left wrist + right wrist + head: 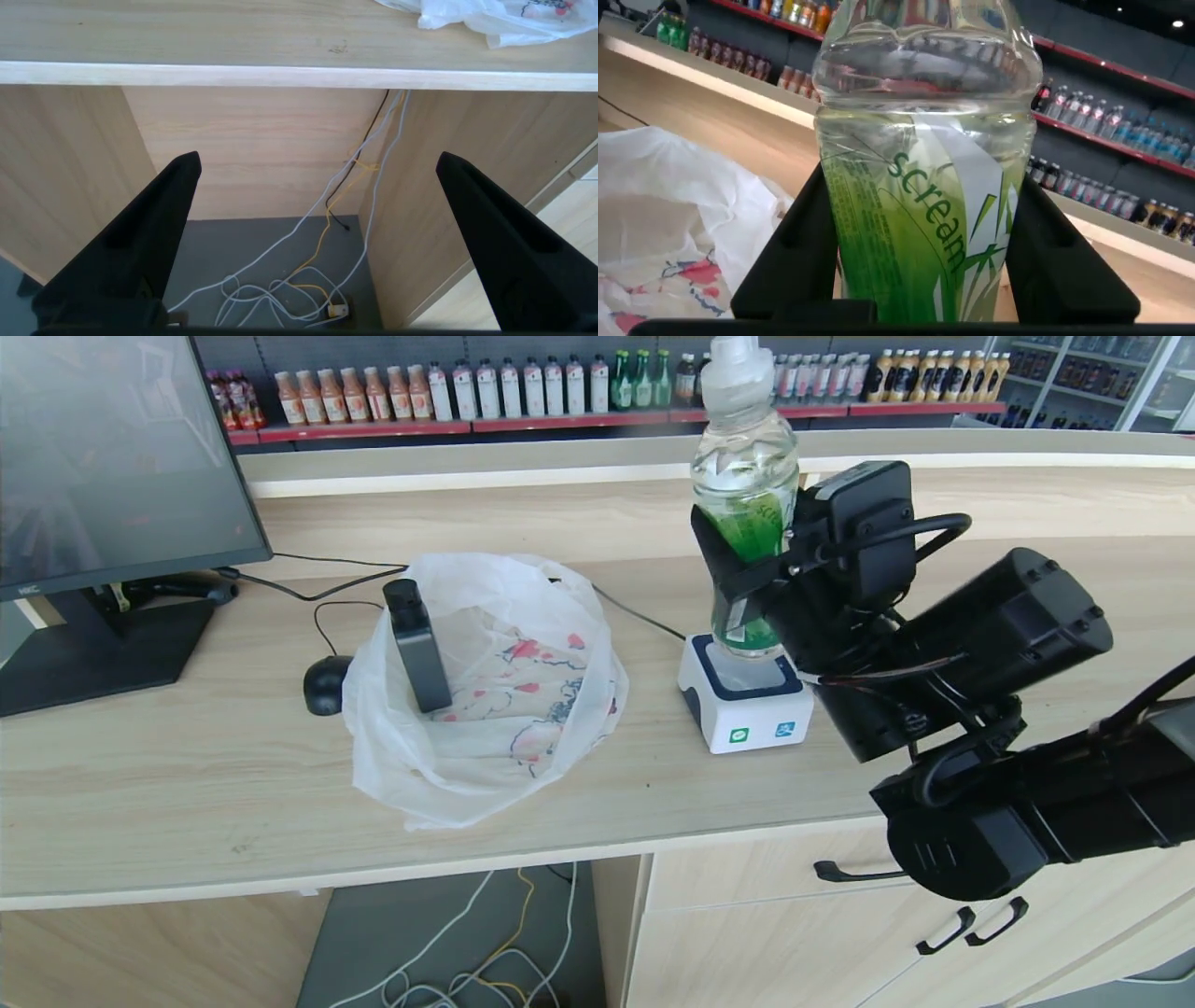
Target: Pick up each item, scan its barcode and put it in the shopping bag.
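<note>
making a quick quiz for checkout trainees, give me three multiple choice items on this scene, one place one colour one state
1. Where is the bottle? A. lying on the floor B. upright over the scanner C. on the back shelf
2. What colour is its label? A. red B. blue C. green
3. How is the left gripper? A. open B. shut on a cup C. shut on a cloth
1 B: the right gripper holds it there.
2 C: green shows in the right wrist view.
3 A: its fingers stand wide apart.
</note>
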{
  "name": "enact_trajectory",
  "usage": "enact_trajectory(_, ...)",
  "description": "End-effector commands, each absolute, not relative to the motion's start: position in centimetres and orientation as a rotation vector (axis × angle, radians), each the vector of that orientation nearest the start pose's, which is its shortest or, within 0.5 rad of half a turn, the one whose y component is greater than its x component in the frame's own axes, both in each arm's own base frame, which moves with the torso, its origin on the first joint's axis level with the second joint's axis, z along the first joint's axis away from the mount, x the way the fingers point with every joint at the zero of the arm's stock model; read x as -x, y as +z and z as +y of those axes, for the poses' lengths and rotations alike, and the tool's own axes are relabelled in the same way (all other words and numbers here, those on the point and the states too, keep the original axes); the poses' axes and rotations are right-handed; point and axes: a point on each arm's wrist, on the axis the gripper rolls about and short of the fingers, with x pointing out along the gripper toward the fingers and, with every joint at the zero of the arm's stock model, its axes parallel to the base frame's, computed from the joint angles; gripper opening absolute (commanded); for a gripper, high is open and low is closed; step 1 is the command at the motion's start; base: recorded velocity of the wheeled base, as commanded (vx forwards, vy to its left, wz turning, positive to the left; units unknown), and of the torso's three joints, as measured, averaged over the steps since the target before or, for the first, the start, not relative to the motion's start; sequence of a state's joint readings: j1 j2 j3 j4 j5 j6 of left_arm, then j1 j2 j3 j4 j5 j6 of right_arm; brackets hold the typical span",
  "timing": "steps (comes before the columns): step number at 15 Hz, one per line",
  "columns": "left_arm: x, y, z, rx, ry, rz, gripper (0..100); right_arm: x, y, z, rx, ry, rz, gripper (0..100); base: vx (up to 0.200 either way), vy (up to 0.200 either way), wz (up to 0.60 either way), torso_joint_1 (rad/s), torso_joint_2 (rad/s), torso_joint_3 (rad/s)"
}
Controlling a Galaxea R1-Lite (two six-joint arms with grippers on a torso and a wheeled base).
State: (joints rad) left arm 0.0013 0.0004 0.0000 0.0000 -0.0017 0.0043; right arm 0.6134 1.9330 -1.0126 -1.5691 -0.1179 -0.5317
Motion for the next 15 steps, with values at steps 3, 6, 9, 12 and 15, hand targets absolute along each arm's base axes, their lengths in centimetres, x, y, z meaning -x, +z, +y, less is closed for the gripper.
enact_trajectory(3,2.3,7.5,0.0,-0.005,0.000,0.000,100,-28.9,26.4,18.1,0.120,0.276,-0.717,0,0.000,0.000,0.00,0.000,0.00,0.000)
enact_trajectory(6,2.3,7.5,0.0,-0.008,0.000,0.000,100,-28.1,26.2,16.5,-0.009,0.217,-0.652,0,0.000,0.000,0.00,0.000,0.00,0.000)
enact_trajectory(9,2.3,7.5,0.0,-0.006,0.000,0.000,100,-26.3,25.0,15.2,-0.030,0.237,-0.581,0,0.000,0.000,0.00,0.000,0.00,0.000)
enact_trajectory(12,2.3,7.5,0.0,-0.006,0.000,0.000,100,-26.0,26.8,15.3,-0.049,0.241,-0.650,0,0.000,0.000,0.00,0.000,0.00,0.000)
enact_trajectory(15,2.3,7.5,0.0,-0.006,0.000,0.000,100,-26.0,26.2,15.1,-0.110,0.262,-0.616,0,0.000,0.000,0.00,0.000,0.00,0.000)
